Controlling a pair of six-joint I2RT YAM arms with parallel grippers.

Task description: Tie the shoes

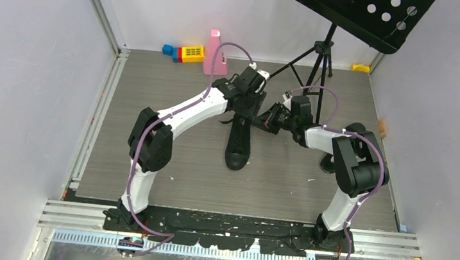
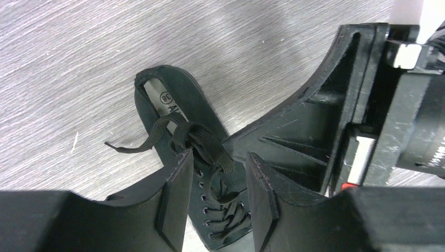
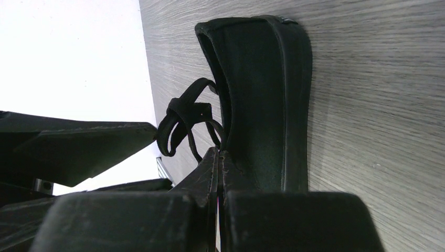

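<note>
Looks mid-knot: left gripper (image 2: pixel 218 197) spread over thin black laces (image 2: pixel 204 144) of black canvas sneaker (image 1: pixel 238 147), right gripper (image 3: pixel 220 163) closed; next, pinch loop.

In the left wrist view, the sneaker (image 2: pixel 205 111) is showing a pale insole (image 2: pixel 156 89) through its opening. Near the heel end, this insole is carrying the number "36" inside a printed circle. Just past it a printed word is starting with "A", and the laces (image 2: pixel 208 149) are covering the remaining letters.
</note>
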